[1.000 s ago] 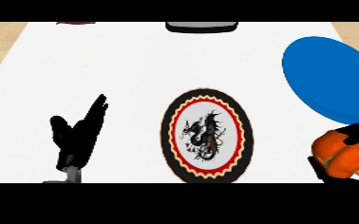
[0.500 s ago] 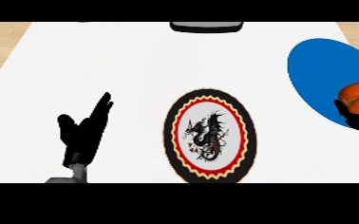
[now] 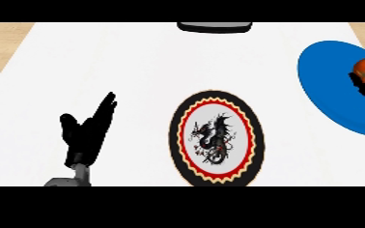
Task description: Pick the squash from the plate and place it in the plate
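The orange squash (image 3: 359,69) shows only as a sliver at the right edge, over the blue plate (image 3: 328,82). Dark fingers of my right hand (image 3: 355,82) curl across it; the rest of that hand is out of view. Whether the squash touches the blue plate I cannot tell. A round plate with a black dragon and a red and black zigzag rim (image 3: 216,137) lies in the lower middle of the white counter, with nothing on it. My left hand (image 3: 87,134) rests open at the lower left, fingers pointing up and to the right, well apart from both plates.
A dark flat object (image 3: 214,26) lies at the counter's far edge, top centre. Strips of wooden floor (image 3: 13,36) show beyond the counter's left and right edges. White counter (image 3: 143,67) spreads between the left hand and the far edge.
The right hand has carried the squash from the lower right up along the right edge, over the blue plate, and mostly out of view. The left hand has barely shifted.
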Controlling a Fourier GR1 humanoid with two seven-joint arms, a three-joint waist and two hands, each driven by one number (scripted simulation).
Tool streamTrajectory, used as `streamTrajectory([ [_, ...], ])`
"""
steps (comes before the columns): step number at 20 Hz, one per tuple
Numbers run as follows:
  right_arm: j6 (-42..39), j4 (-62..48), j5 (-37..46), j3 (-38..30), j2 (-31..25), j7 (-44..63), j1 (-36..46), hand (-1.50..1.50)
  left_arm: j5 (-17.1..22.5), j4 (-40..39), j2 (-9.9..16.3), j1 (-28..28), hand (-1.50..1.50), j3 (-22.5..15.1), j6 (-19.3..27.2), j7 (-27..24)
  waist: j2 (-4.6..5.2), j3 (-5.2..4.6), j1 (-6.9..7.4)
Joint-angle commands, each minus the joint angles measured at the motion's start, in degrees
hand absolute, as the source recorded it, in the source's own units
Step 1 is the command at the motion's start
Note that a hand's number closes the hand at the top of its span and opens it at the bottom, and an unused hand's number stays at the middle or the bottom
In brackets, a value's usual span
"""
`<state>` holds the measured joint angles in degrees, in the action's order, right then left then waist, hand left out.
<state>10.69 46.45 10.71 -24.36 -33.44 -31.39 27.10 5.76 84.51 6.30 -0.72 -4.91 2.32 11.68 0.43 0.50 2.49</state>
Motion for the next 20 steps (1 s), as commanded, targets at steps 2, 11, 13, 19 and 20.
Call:
streamTrajectory([
  [2, 1.1, -14.1, 5.5, 2.4, -4.0, 5.1, 6.8, 1.5, -1.0, -1.0, -1.6, 0.4, 0.0, -2.4, 0.0, 1.4, 0.8, -0.33, 1.27],
  [11, -8.3, -27.4, 10.5, 7.0, -5.6, 0.7, 13.4, -1.5, 0.1, -2.3, -0.9, 0.6, 0.0, -1.3, -1.7, 0.0, 1.53, -0.07, 2.79],
  [13, -9.9, -28.6, 7.9, 4.7, -4.5, -5.1, 12.4, -1.5, -0.4, -1.7, -0.8, -1.5, 0.0, -0.9, -0.5, 2.3, 1.48, 0.04, 1.87],
  [19, -15.2, -31.4, -0.1, -3.3, -5.4, -10.5, 15.3, -1.5, -0.8, -1.1, -2.2, -1.1, 0.0, -1.8, 0.6, 3.5, 1.2, 0.05, 1.01],
  [20, -15.3, -32.6, -0.7, -4.1, -5.3, -9.9, 15.8, -1.5, -0.1, -2.7, -1.3, 0.6, 0.0, -0.2, -0.6, -0.5, 1.22, -0.08, 1.19],
])
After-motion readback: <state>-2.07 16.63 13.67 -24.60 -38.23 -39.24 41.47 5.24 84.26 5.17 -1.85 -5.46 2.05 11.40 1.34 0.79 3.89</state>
